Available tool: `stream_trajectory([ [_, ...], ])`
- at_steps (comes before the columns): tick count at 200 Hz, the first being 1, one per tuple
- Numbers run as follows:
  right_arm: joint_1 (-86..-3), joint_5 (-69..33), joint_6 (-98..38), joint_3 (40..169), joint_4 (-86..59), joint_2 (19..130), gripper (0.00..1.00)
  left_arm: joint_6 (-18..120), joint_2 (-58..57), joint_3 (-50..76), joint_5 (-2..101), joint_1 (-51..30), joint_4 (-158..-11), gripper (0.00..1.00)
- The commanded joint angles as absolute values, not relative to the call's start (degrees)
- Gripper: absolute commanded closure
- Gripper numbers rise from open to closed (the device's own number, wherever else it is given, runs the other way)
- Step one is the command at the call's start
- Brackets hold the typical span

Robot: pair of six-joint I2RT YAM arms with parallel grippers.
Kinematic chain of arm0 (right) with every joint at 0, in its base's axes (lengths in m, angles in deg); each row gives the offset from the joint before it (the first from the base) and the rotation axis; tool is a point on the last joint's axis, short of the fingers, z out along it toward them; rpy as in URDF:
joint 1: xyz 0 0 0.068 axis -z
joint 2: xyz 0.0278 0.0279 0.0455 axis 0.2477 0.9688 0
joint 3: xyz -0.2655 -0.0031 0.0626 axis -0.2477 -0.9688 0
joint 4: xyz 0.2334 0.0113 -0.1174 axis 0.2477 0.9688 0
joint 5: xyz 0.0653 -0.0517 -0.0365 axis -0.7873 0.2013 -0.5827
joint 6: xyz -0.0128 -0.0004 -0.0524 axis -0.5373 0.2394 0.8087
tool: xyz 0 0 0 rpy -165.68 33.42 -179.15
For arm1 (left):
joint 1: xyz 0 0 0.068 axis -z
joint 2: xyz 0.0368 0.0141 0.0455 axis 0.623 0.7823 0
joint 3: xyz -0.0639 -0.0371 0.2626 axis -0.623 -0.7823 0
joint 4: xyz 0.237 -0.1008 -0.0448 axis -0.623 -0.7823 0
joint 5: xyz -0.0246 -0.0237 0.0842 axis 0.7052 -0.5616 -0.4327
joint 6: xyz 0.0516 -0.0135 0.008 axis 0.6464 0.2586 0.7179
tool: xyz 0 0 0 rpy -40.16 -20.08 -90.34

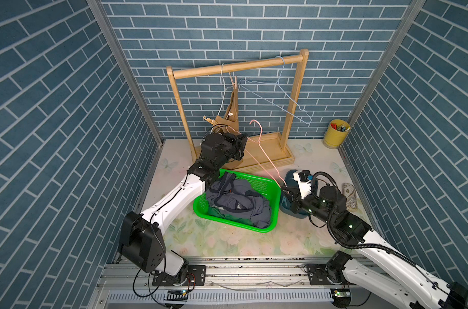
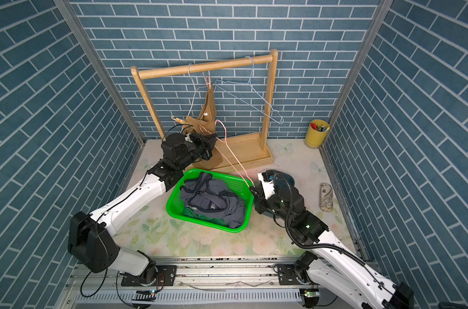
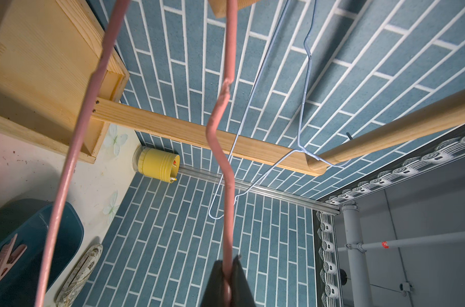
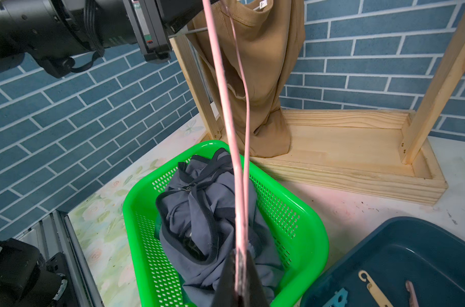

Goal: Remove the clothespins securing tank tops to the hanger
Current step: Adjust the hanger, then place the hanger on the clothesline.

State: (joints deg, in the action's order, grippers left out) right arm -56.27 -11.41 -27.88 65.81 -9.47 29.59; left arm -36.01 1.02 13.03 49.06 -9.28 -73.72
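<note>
The left gripper (image 3: 227, 281) is clamped tight on the pink hanger (image 4: 225, 106) near its hook, at about 12 o'clock from the green basket (image 4: 300, 212). The right gripper (image 4: 239, 279) pinches the same wire at the basket's 3 o'clock, so the bare hanger spans between them. At the table's 12 o'clock stands the wooden rack (image 1: 240, 67). There the tan tank top (image 1: 234, 112) hangs pinned to a tilted pale hanger (image 1: 224, 89), with an upper clothespin (image 1: 235, 83) and a lower clothespin (image 1: 208, 119). The grey-blue tank top (image 1: 238, 200) lies crumpled in the basket; the green cloth under it may be a third top. A tan clothespin (image 4: 375, 288) and a pink clothespin (image 3: 8, 255) lie in the teal tray (image 4: 412, 239), at the basket's 3 o'clock.
</note>
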Motion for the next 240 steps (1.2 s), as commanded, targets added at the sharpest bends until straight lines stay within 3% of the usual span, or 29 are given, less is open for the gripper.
stream_trajectory([
  [1,-56.01,-9.06,-29.39,66.60,-7.73,26.84,1.00,-33.17,-0.09,13.37,50.47,-9.23,-73.17,0.82],
  [17,-55.97,-7.51,-29.48,69.40,-2.37,26.62,1.00,-25.06,-0.43,18.47,52.44,-9.26,-80.89,0.57],
  [36,-56.00,-5.21,-29.57,73.29,3.84,26.47,1.00,-13.63,-1.61,25.32,52.97,-9.21,-93.71,0.34],
  [55,-56.00,-2.58,-29.66,77.69,9.06,26.91,1.00,-3.54,-2.14,31.63,52.80,-10.56,-107.86,0.15],
  [65,-56.00,-1.53,-29.66,81.19,12.40,28.38,1.00,0.55,-2.52,34.26,52.45,-11.62,-113.53,0.10],
  [128,-54.43,4.87,-24.47,113.67,32.74,49.14,1.00,19.20,-11.89,34.84,41.70,-14.81,-132.76,0.08],
  [184,-47.83,-2.75,-22.92,145.90,43.85,72.22,1.00,22.94,-18.55,27.34,45.63,-22.27,-137.04,0.09],
  [240,-43.96,-9.86,-25.45,169.64,53.06,88.15,1.00,23.06,-20.85,22.95,46.62,-22.93,-136.73,0.11],
])
